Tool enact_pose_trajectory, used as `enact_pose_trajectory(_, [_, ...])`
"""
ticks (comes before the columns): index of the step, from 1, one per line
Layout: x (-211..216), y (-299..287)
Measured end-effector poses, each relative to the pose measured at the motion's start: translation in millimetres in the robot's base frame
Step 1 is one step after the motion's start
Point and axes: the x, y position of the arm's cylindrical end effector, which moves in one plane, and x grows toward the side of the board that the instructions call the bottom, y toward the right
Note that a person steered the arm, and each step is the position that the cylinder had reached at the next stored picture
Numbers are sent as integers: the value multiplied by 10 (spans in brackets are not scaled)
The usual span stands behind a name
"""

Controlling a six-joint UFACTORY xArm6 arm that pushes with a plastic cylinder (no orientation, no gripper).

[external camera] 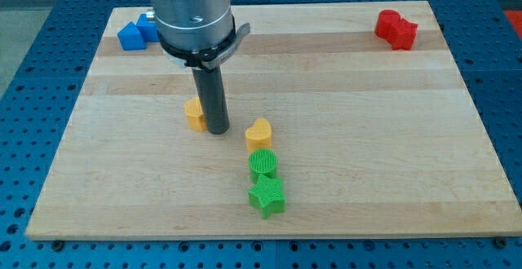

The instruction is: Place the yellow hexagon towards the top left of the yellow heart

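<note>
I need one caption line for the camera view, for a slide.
My tip touches the right side of the yellow hexagon, up-left of the yellow heart on the wooden board.

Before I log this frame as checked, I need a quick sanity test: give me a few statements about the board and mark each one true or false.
1. My tip sits just to the view's right of the yellow hexagon. True.
2. The yellow heart lies at the view's left of the hexagon. False: it lies to the right and slightly lower.
3. The green star is below the green round block. True.
4. The red block touches the blue blocks. False: they are in opposite top corners.
</note>
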Motion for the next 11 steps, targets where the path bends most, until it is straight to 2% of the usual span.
enact_pose_trajectory(3, [600, -330])
enact_pose_trajectory(4, [284, -462])
enact_pose_trajectory(6, [-748, -505])
enact_pose_trajectory(8, [-913, -506])
enact_pose_trajectory(11, [-578, 27])
